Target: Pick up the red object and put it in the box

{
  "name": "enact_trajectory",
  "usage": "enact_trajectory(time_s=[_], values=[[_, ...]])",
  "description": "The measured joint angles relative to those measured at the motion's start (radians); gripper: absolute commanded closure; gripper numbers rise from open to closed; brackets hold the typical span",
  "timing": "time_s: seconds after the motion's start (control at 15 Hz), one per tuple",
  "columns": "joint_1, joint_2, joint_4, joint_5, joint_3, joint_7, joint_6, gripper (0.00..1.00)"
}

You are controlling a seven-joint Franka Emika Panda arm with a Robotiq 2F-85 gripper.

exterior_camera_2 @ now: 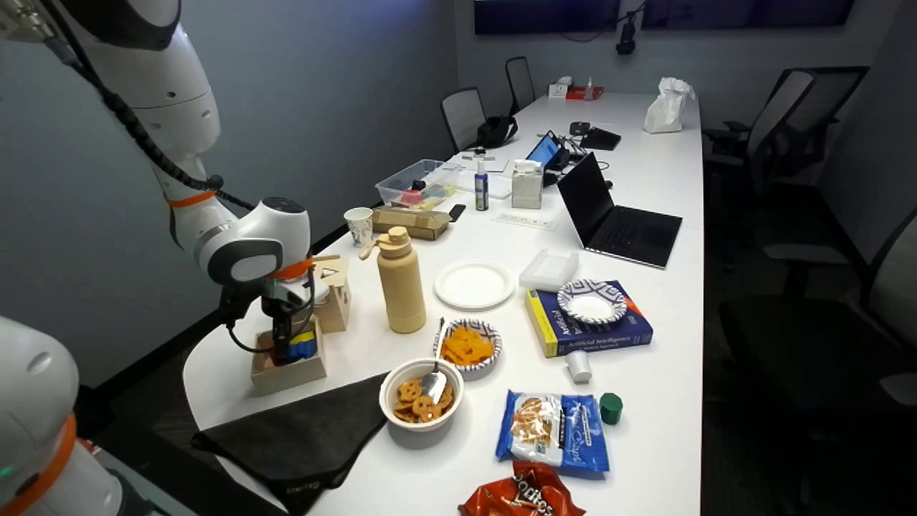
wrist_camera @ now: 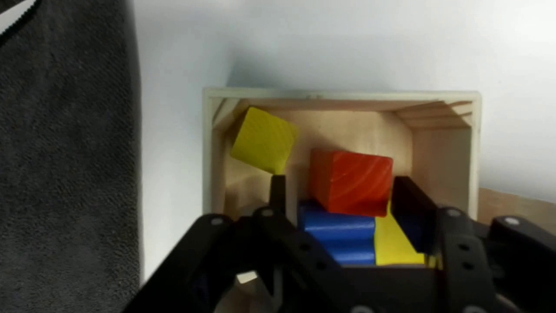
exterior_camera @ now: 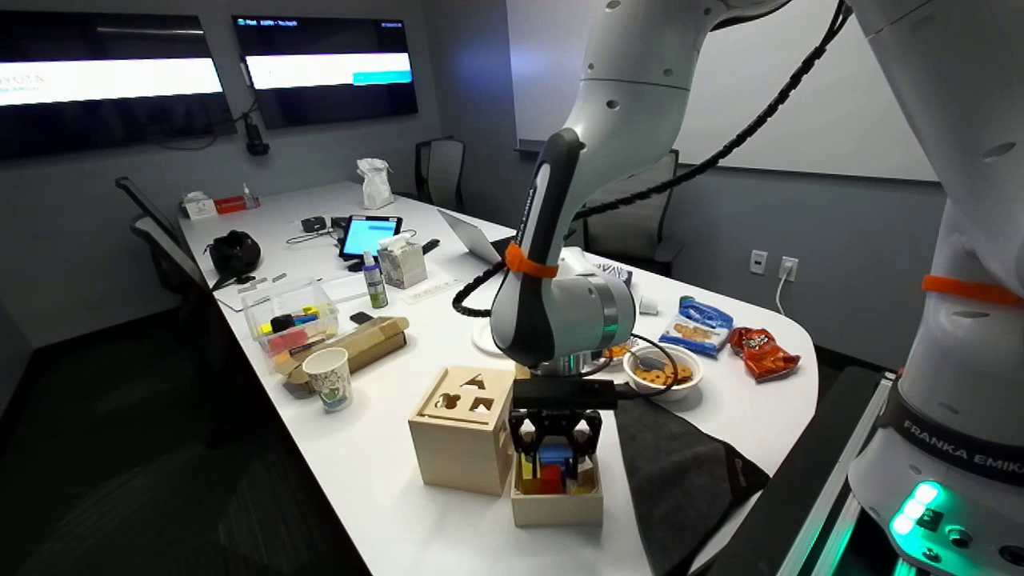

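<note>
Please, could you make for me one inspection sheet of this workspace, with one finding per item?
Surface: white table, dark cloth lying on it.
Job's things: red block in wooden tray, not yet in wooden cube, which stands beside the tray.
Clutter: tan bottle, paper cup, laptop, blue snack packet.
Pincer: open, fingers on either side of the red block in the wrist view; contact unclear.
Cables: black cable along the arm.
Surroundings: wall screens, chairs.
</note>
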Motion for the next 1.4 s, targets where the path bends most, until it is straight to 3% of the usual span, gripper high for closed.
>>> enact_trajectory(time_s=[0.2, 0.27, 0.8, 1.0, 1.4], values=[[0.0, 0.008, 0.007, 0.0, 0.0, 0.0, 0.0, 0.89], [0.0, 0.008, 0.007, 0.0, 0.0, 0.0, -0.001, 0.92], [-0.021, -0.013, 0.009, 0.0, 0.019, -0.027, -0.044, 0.92], [-0.031, -0.085, 0.004, -0.03, 0.011, -0.048, -0.148, 0.92], [-0.062, -0.307, 0.012, -0.2, -0.036, -0.05, -0.46, 0.92]])
